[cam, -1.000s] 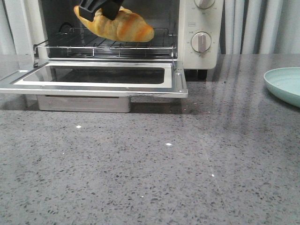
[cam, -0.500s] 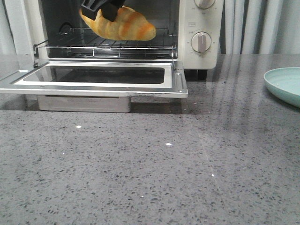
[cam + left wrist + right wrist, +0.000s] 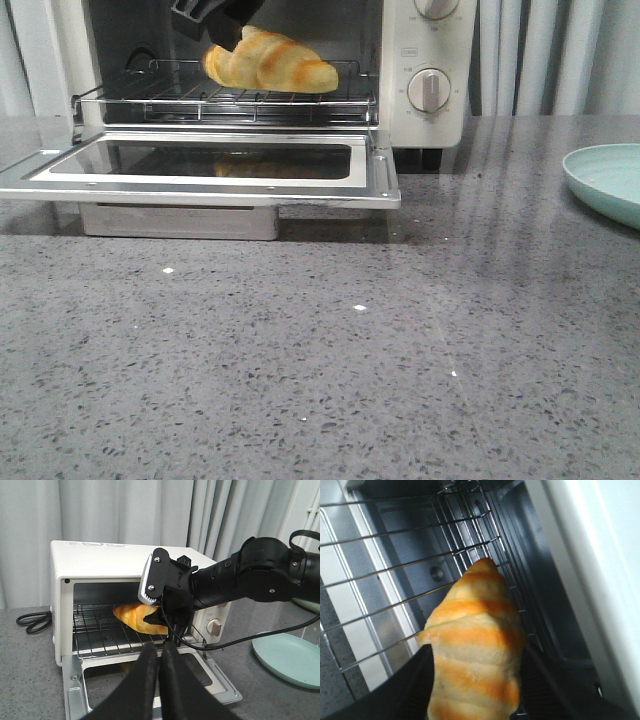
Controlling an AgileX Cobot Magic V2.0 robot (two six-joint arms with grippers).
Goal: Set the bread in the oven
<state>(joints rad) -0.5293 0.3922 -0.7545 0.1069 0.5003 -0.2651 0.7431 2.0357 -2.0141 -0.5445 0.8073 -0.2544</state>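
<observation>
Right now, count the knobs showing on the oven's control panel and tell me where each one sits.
2 show in the front view, both on the oven's right panel: the upper knob, cut off by the frame's top, and the lower knob beneath it. More may sit out of frame.

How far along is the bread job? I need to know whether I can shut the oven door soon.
Done: the oven door is open and the bread is inside the cavity, on the wire rack. In hand: nothing; the right gripper is open around the bread's end. Left: pull the arm out. The left gripper waits shut outside.
</observation>
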